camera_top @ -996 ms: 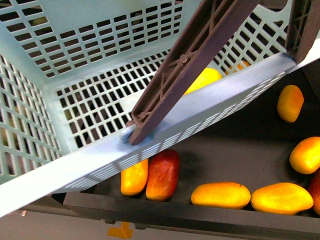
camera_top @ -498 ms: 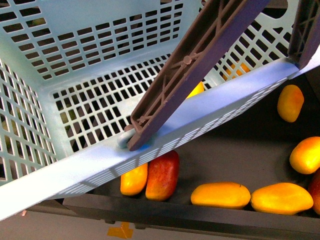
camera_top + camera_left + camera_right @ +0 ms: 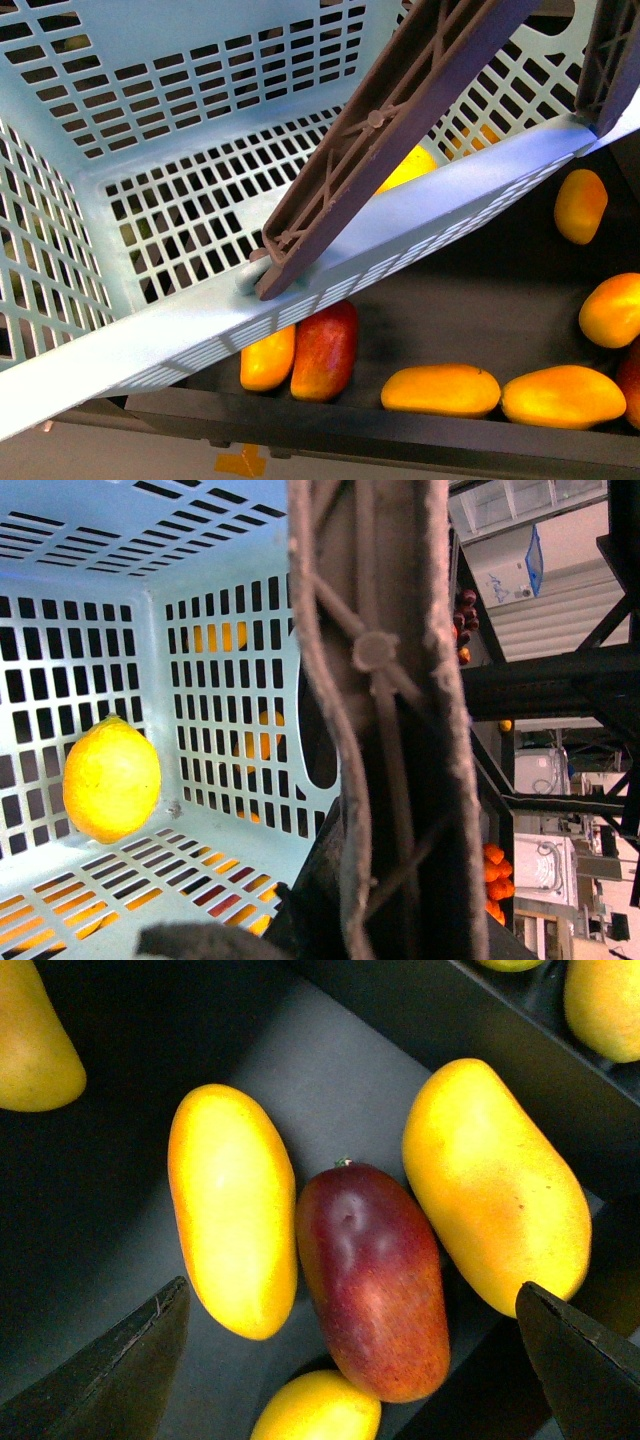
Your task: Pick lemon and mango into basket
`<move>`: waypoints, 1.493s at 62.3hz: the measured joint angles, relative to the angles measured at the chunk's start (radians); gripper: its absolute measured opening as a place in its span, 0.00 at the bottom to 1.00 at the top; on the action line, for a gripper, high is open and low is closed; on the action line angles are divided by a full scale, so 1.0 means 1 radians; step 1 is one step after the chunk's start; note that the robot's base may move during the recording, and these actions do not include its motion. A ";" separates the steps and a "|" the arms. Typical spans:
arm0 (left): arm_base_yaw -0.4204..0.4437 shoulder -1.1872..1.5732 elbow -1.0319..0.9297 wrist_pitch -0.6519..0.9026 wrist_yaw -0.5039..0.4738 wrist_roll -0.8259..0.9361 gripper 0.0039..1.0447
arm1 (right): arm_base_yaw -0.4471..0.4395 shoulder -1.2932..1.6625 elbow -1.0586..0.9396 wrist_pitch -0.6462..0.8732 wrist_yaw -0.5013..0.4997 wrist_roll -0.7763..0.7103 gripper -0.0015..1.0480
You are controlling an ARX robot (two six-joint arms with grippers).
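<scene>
– Where's the lemon (image 3: 412, 163)?
– In the basket (image 3: 180, 90), at about one o'clock in the front view, half hidden behind the brown handle (image 3: 380, 130).
– And the left gripper?
– The handle fills its wrist view. I cannot tell whether it is clamped.
– The mango (image 3: 235, 1210)?
– On the dark tray (image 3: 330, 1080), between the wide-spread jaws of the right gripper (image 3: 352, 1286), which holds nothing. A red mango (image 3: 375, 1280) lies against it, with a second mango (image 3: 495, 1185) on the red one's far side.
– Anything else?
– In the front view, more mangoes (image 3: 440, 390) lie on the tray from four to six o'clock, below the tilted basket. Past the basket, the left wrist view shows dark racks (image 3: 560, 680) with orange fruit (image 3: 495, 870).
</scene>
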 joint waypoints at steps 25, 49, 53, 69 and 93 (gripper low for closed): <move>0.000 0.000 0.000 0.000 0.002 0.000 0.04 | 0.019 0.177 0.154 -0.018 0.000 -0.003 0.92; 0.000 0.000 0.000 0.000 0.003 0.000 0.04 | 0.032 0.312 0.316 -0.032 -0.016 -0.035 0.92; 0.000 0.000 0.000 0.000 0.003 0.000 0.04 | 0.037 0.335 0.342 -0.039 -0.026 -0.048 0.92; 0.000 0.000 0.000 0.000 0.003 0.000 0.04 | 0.068 0.403 0.415 -0.048 -0.034 -0.066 0.92; 0.000 0.000 0.000 0.000 0.002 0.000 0.04 | 0.082 0.437 0.449 -0.062 -0.053 -0.078 0.62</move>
